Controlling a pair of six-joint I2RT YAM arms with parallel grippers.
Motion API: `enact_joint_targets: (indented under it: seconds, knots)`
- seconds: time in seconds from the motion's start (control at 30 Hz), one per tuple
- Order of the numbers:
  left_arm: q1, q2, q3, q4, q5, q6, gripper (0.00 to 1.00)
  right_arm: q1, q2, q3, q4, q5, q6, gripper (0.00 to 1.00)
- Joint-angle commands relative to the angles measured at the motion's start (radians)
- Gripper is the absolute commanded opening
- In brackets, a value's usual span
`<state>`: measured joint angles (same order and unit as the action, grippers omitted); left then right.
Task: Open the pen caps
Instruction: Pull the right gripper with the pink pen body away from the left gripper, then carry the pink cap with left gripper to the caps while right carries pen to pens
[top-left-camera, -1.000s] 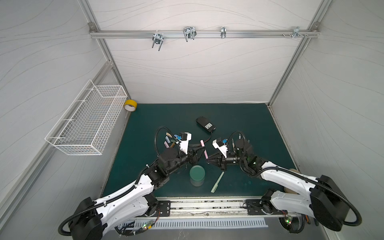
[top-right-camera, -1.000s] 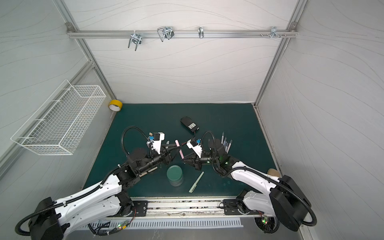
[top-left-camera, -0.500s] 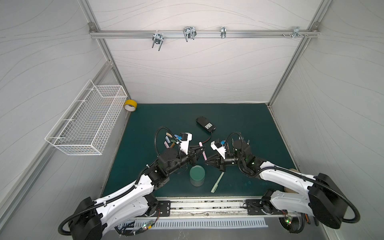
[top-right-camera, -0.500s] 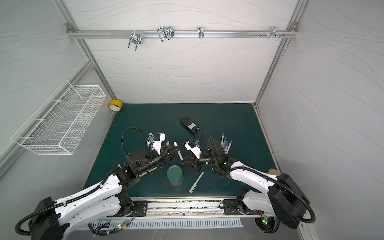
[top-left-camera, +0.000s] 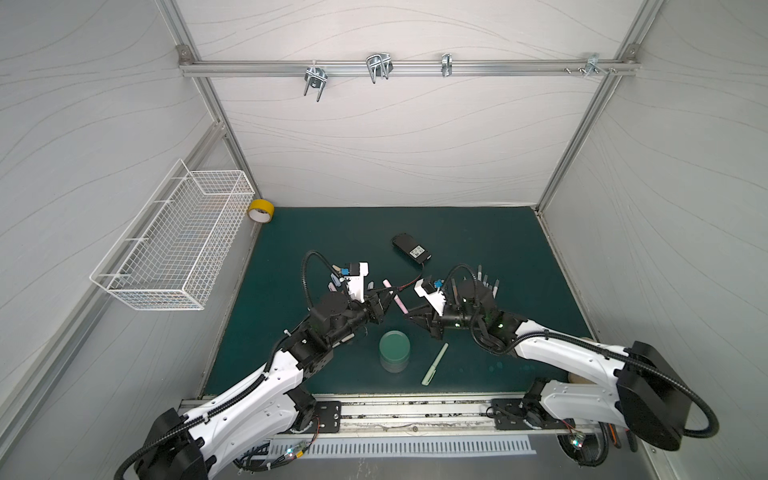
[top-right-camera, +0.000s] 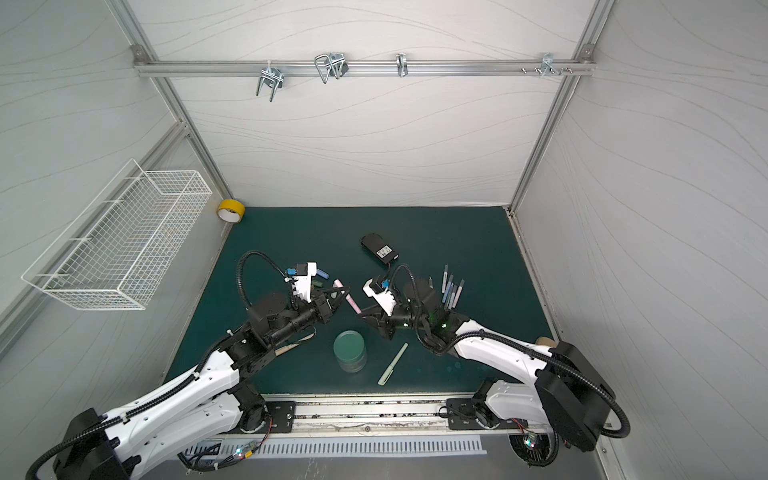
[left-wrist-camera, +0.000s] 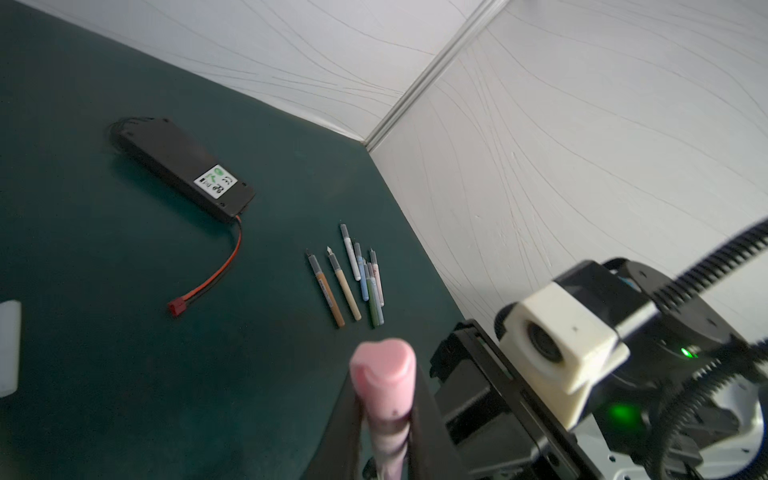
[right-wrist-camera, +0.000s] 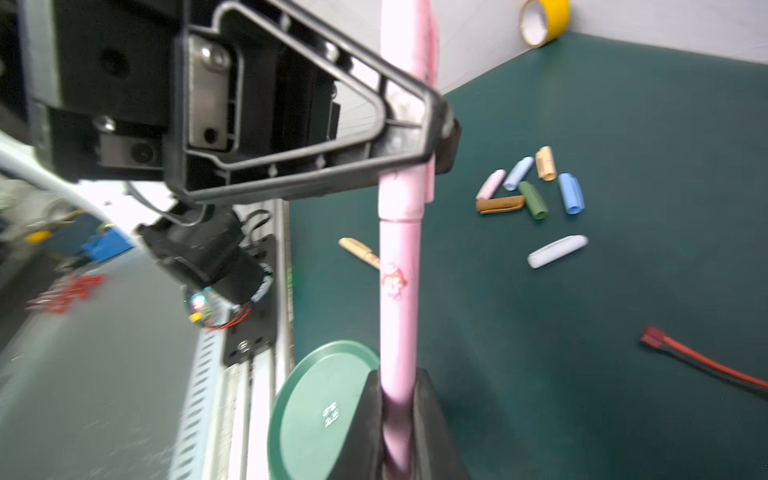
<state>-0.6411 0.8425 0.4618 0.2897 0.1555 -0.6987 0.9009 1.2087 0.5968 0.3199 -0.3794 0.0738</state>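
A pink pen (top-left-camera: 398, 302) (top-right-camera: 351, 302) hangs over the mat between both arms. My left gripper (left-wrist-camera: 386, 411) (top-left-camera: 385, 297) is shut on the pen's pink cap (left-wrist-camera: 383, 374) (right-wrist-camera: 406, 124). My right gripper (right-wrist-camera: 397, 399) (top-left-camera: 409, 312) is shut on the pen's body (right-wrist-camera: 399, 311). The cap still sits on the pen. Several loose pen caps (right-wrist-camera: 528, 187) and a white cap (right-wrist-camera: 557, 251) lie on the mat behind the left arm. Several uncapped pens (left-wrist-camera: 353, 282) (top-right-camera: 451, 291) lie side by side near the right wall. A capped green pen (top-left-camera: 434, 364) lies in front.
A round green container (top-left-camera: 394, 350) stands at the front under the grippers. A black battery pack (top-left-camera: 411, 248) with a red wire (left-wrist-camera: 216, 274) lies behind. A tan pen (right-wrist-camera: 359, 251) lies by the left arm. Yellow tape (top-left-camera: 260, 210) and a wire basket (top-left-camera: 178, 241) are at the left.
My left gripper has closed onto the pink cap. The right gripper has shifted slightly left with the pen and kept its grip.
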Motion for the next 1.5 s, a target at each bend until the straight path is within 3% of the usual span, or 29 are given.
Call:
enact_joint_targets:
  seconds: [0.0, 0.07, 0.17, 0.43, 0.73, 0.83, 0.93, 1.0, 1.13, 1.23, 1.33, 1.47]
  knots:
    - [0.076, 0.013, 0.003, 0.006, -0.136, -0.056, 0.0, 0.09, -0.007, 0.007, -0.101, 0.172, -0.151, 0.0]
    - [0.082, 0.015, 0.002, 0.009, -0.135, -0.058, 0.0, 0.132, 0.0, 0.01, -0.104, 0.239, -0.195, 0.0]
    - [0.085, 0.011, -0.004, 0.019, -0.132, -0.058, 0.0, 0.139, 0.01, 0.023, -0.134, 0.208, -0.203, 0.0]
    - [0.099, -0.032, -0.036, 0.062, -0.142, -0.043, 0.0, -0.009, 0.02, 0.023, -0.124, -0.169, -0.082, 0.0]
    - [0.11, -0.039, -0.049, 0.083, -0.135, -0.045, 0.0, -0.042, 0.048, 0.029, -0.137, -0.168, -0.074, 0.0]
    - [0.115, -0.053, -0.054, 0.075, -0.149, -0.05, 0.0, -0.018, 0.033, 0.028, -0.151, -0.05, -0.086, 0.0]
    - [0.121, -0.069, -0.063, 0.069, -0.167, -0.053, 0.0, 0.093, -0.012, 0.01, -0.157, 0.264, -0.194, 0.0]
    - [0.123, -0.075, -0.064, 0.066, -0.172, -0.055, 0.0, 0.152, -0.028, -0.005, -0.134, 0.395, -0.233, 0.0]
    - [0.127, -0.073, -0.064, 0.063, -0.174, -0.059, 0.0, 0.194, -0.038, -0.011, -0.133, 0.478, -0.293, 0.0]
    - [0.132, -0.071, -0.065, 0.059, -0.178, -0.058, 0.0, 0.171, -0.043, -0.004, -0.17, 0.356, -0.29, 0.0]
    - [0.139, -0.076, -0.07, 0.058, -0.184, -0.058, 0.0, 0.068, -0.033, 0.003, -0.178, 0.043, -0.191, 0.0]
    - [0.146, -0.074, -0.074, 0.056, -0.188, -0.061, 0.0, -0.056, 0.01, 0.014, -0.154, -0.228, -0.092, 0.0]
